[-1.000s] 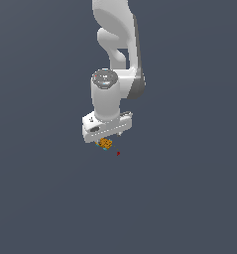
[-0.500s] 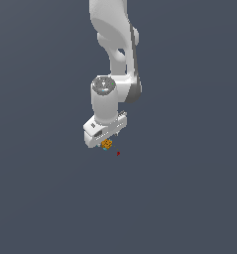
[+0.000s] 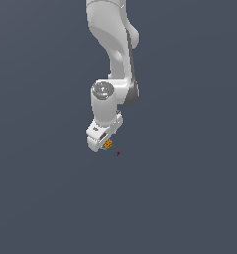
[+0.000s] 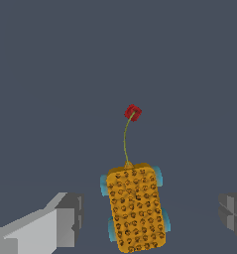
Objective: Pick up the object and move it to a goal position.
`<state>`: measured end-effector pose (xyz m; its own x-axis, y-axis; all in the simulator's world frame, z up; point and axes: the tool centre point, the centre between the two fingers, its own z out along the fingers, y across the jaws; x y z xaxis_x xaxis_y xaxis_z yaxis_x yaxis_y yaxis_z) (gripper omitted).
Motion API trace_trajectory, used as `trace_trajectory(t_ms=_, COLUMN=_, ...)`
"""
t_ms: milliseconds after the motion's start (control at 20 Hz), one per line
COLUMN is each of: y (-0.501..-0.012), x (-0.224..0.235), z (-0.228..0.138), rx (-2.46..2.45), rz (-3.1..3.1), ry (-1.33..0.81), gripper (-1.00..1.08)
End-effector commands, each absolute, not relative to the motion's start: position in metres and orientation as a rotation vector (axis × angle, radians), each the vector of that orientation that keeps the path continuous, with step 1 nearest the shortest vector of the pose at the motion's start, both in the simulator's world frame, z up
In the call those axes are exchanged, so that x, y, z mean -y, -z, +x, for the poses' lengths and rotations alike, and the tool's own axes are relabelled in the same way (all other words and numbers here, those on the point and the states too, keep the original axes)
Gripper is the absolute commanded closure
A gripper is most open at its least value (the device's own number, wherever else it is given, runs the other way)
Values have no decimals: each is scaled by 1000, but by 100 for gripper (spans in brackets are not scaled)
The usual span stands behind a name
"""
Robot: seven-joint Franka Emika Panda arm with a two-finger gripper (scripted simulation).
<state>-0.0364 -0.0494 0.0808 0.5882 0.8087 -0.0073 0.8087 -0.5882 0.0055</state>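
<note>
Pincer [image 4: 145, 218] gapes wide around the orange, bumpy, teal-edged object [image 4: 135, 207], fingers [image 4: 60, 221] clear.

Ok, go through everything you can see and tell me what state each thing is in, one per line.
Gripper: open, fingers wide apart on either side of the block, not touching it.
Orange block: lying loose between the fingers, not gripped.
Red dot: beyond the block, apart from it, nothing covering it.
Thin stalk: curved, running from the block up to the red dot.
</note>
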Motion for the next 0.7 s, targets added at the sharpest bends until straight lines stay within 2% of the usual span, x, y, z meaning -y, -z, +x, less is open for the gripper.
trace_trajectory(t_ms=0, y=-76, x=50, z=-39, rx=-1497, rz=2755, ry=4, gripper=-92)
trace_trajectory(t_ms=650, y=-65, x=50, z=-45, rx=-1659, rz=2668, ry=0, gripper=-92)
